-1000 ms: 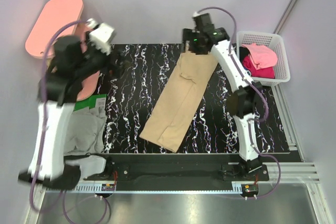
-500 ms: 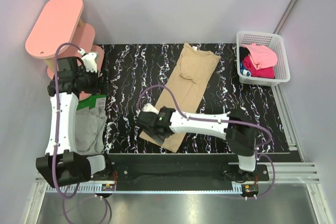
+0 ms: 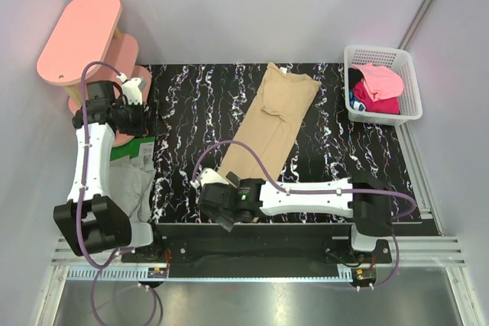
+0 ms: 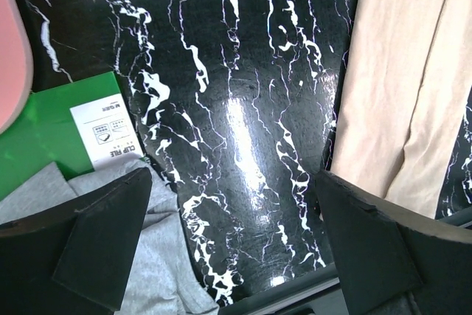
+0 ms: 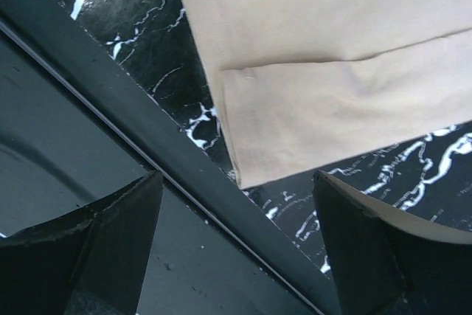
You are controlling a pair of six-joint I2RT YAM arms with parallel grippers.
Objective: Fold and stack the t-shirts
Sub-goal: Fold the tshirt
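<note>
A tan t-shirt (image 3: 269, 127), folded lengthwise into a long strip, lies diagonally across the black marbled table (image 3: 191, 112). My right gripper (image 3: 219, 205) is open and empty, hovering over the shirt's near left corner at the table's front edge. In the right wrist view the gripper (image 5: 236, 248) shows that tan corner (image 5: 324, 94) between the open fingers. My left gripper (image 3: 147, 120) is open and empty above the table's left side. In the left wrist view the gripper (image 4: 236, 256) shows bare table, with a grey t-shirt (image 4: 158, 263) to its left and the tan t-shirt (image 4: 398, 86) to its right.
A grey t-shirt (image 3: 128, 188) and a green clip file package (image 3: 126, 148) lie left of the table. A white basket (image 3: 411, 74) at the back right holds pink (image 3: 380, 79) and magenta (image 3: 378, 102) t-shirts. Pink oval shelves (image 3: 80, 32) stand at the back left.
My right arm swung from the shirt's far collar end down to its near hem corner, then a little closer to the front edge. My left arm pulled back to the left.
</note>
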